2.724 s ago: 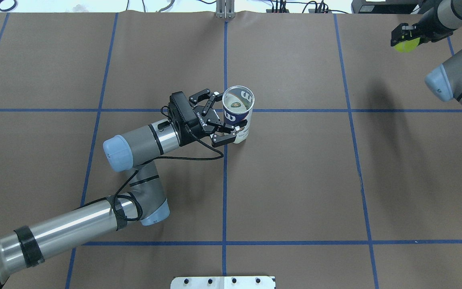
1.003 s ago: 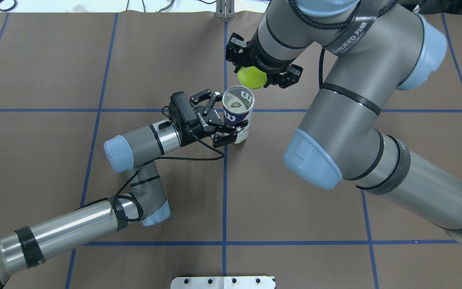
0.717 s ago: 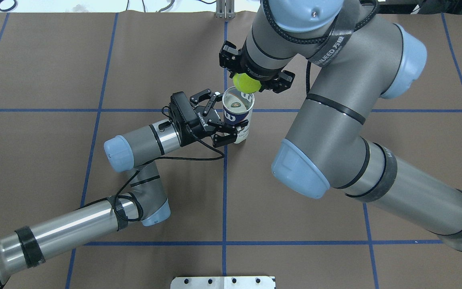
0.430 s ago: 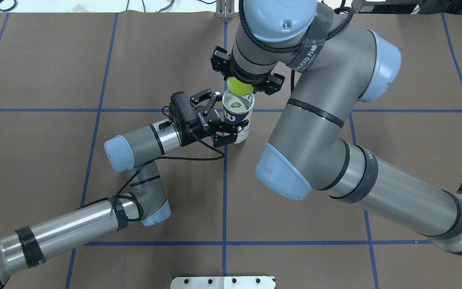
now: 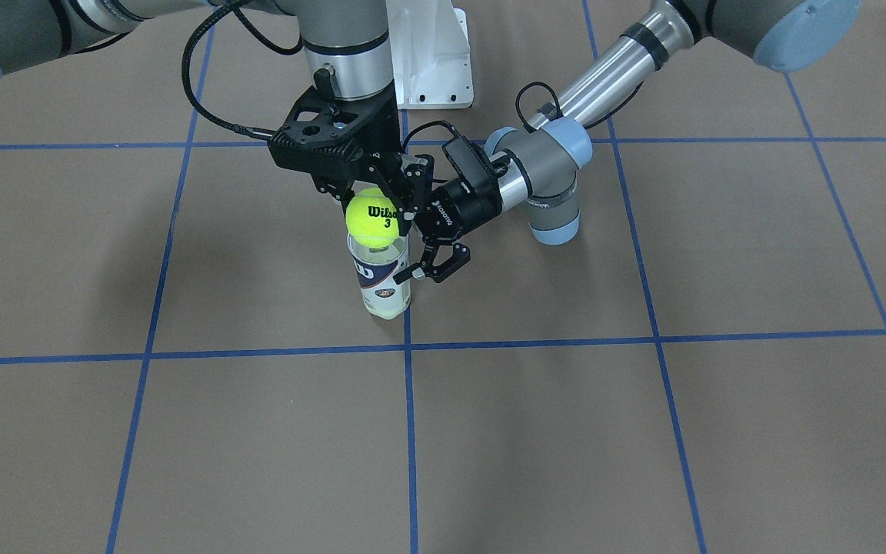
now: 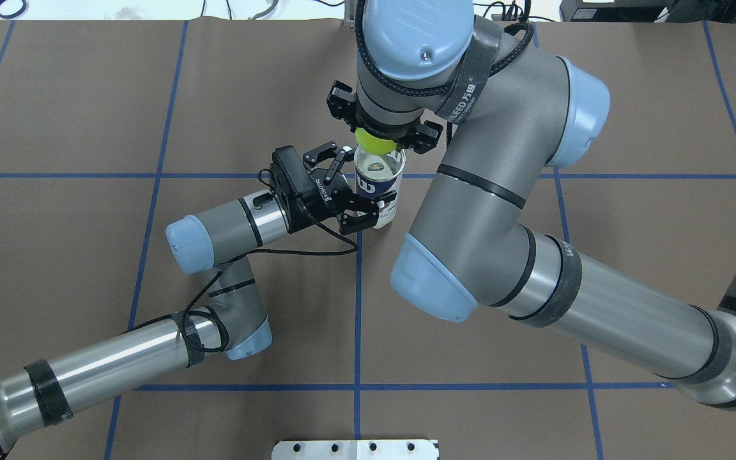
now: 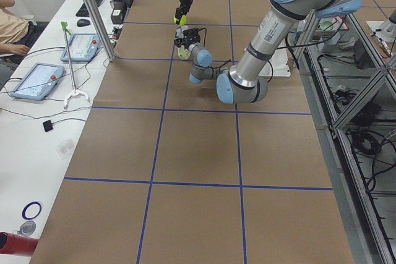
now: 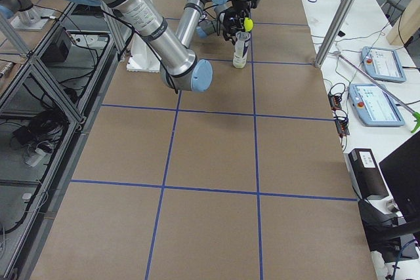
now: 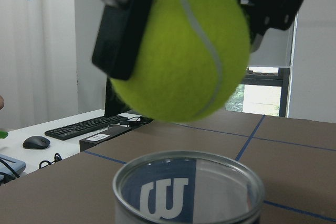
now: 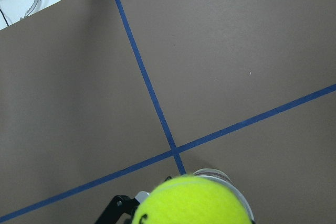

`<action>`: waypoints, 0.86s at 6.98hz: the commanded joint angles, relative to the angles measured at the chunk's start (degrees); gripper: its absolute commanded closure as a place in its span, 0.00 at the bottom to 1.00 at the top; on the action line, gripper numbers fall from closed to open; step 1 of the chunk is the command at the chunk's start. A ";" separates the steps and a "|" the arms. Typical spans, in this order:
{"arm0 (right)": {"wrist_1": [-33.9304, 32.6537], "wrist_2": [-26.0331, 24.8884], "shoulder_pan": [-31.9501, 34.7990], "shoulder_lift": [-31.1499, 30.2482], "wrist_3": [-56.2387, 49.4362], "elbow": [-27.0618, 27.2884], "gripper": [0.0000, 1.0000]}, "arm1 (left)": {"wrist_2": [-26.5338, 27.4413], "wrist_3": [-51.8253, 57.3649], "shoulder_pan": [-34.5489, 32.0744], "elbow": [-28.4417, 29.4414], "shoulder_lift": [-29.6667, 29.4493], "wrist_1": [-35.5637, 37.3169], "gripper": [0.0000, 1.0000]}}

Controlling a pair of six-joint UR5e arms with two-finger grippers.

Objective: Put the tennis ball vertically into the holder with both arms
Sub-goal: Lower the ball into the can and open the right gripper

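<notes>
The holder [image 5: 383, 278] is a clear can with a navy and white label, standing upright near the table's middle, and it also shows in the overhead view [image 6: 377, 179]. A yellow-green shape shows through its bottom. My left gripper [image 5: 414, 235] reaches in from the side and is open around the holder's middle. My right gripper [image 5: 372, 201] points straight down and is shut on the tennis ball [image 5: 372, 218]. The ball hangs just above the holder's metal rim [image 9: 189, 163], slightly off its centre, with a small gap. The right wrist view shows the ball [image 10: 194, 203] over the rim.
The white base bracket [image 5: 431, 61] stands at the robot's side of the table. Blue tape lines cross the brown table cover [image 6: 151, 96]. My right arm's elbow [image 6: 483, 211] hangs over the table right of the holder. A desk with tablets [image 7: 34, 81] lies beyond the far edge.
My right arm has swung in from the far right corner with the ball and brought it over the holder's mouth. My left gripper and the holder have not moved.
</notes>
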 commanded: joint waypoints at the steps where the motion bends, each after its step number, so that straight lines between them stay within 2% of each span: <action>1: 0.00 -0.47 -0.06 -0.02 -0.19 0.36 0.01 | -0.01 0.00 0.09 0.00 0.00 0.00 0.01; 6: 0.00 0.14 -0.06 -0.02 -0.63 1.06 0.01 | -0.01 0.00 0.00 -0.09 0.00 -0.09 0.01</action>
